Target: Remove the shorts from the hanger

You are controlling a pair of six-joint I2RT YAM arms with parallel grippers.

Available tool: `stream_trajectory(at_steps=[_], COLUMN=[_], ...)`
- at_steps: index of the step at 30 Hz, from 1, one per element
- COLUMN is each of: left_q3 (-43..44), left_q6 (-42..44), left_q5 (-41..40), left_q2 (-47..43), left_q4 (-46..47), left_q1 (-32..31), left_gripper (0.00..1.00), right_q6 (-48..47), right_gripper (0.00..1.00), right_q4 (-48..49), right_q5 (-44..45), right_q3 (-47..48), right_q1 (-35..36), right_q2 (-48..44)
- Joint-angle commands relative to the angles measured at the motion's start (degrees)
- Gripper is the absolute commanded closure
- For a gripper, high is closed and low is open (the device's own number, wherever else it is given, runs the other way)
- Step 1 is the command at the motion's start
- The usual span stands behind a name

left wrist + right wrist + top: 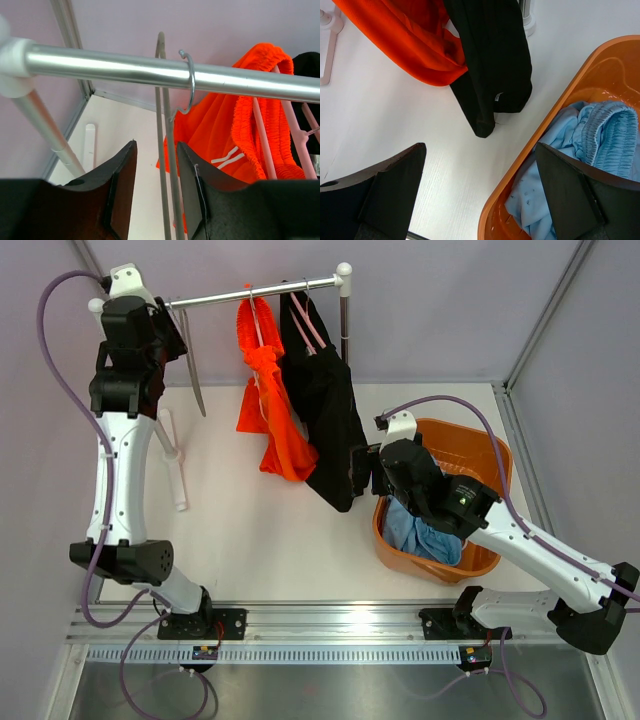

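Observation:
The orange shorts (272, 410) and the black shorts (328, 410) hang on pink hangers from the rack's metal rail (250, 292). The light blue shorts (422, 535) lie in the orange basket (495, 455). My left gripper (172, 335) is up at the rail's left end. In the left wrist view it (156, 145) is open, with an empty grey wire hanger (167, 150) running down between its fingers, close to the right one. My right gripper (368, 468) is open and empty over the basket's left rim (520, 175), just right of the black shorts' lower end.
The rack's white foot (178, 475) lies on the table at the left, and its upright post (346, 325) stands behind the black shorts. Enclosure walls close the back and both sides. The orange shorts (235, 130) hang just right of the grey hanger.

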Motion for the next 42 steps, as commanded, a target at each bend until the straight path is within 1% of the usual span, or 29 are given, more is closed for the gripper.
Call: stream_trajectory(at_steps=[1, 4, 7, 8, 13, 16, 20, 23, 27, 29, 36, 42], left_q3=[-2.33, -7.34, -10.33, -10.43, -7.19, -4.82, -2.88, -0.33, 2.31, 2.67, 2.49, 5.12], left_q6=[1.04, 0.87, 2.61, 3.15, 4.64, 4.03, 3.24, 2.36, 1.83, 1.48, 0.69, 1.22], left_q5=[-4.17, -5.22, -7.41, -9.51, -10.67, -10.93, -11.81, -10.33, -10.59, -11.02, -11.81, -12.17], left_q2=[-5.38, -10.38, -13.73, -14.00, -11.90, -8.39, -4.08, -0.83, 3.74, 4.80, 8.05, 12.18], left_q4=[3.80, 8.28, 12.15, 12.60, 13.66, 13.57, 14.36, 14.63, 14.37, 14.89, 16.73, 17.09], left_q1=[0.04, -1.54, -5.92, -8.81, -16.82, -19.02, -20.17, -20.35, -21.05, -21.14, -21.23, -21.23], left_gripper=[0.59, 0.59, 0.59, 0.58, 0.57, 0.56, 0.56, 0.56, 0.56, 0.54, 0.50, 0.47], right_q6=[0.71, 0.71, 0.71, 0.79, 1.15, 1.23, 0.89, 0.62, 0.44, 0.44, 0.00, -0.61], right_gripper=[0.01, 0.01, 0.00, 0.00, 0.01, 0.01, 0.00, 0.00, 0.01, 0.01, 0.01, 0.01], right_q4=[0.35, 0.43, 0.43, 0.52, 0.35, -0.18, -1.32, -2.11, -2.90, -3.25, -4.40, -4.93], right_q5=[0.80, 0.80, 1.06, 1.06, 0.97, 1.24, 2.12, 3.08, 3.61, 3.70, 4.84, 5.63], right_q3=[-0.24, -0.24, -0.59, -0.59, -0.68, -0.86, -1.30, -1.56, -1.47, -1.65, -1.91, -2.18], right_q1=[-0.58, -0.50, -0.50, -0.50, -0.58, -0.58, -0.58, -0.58, -0.50, -0.50, -0.50, -0.50], right_q2=[-1.15, -1.15, -1.33, -1.42, -1.42, -1.86, -3.26, -3.96, -4.41, -4.67, -5.72, -6.16])
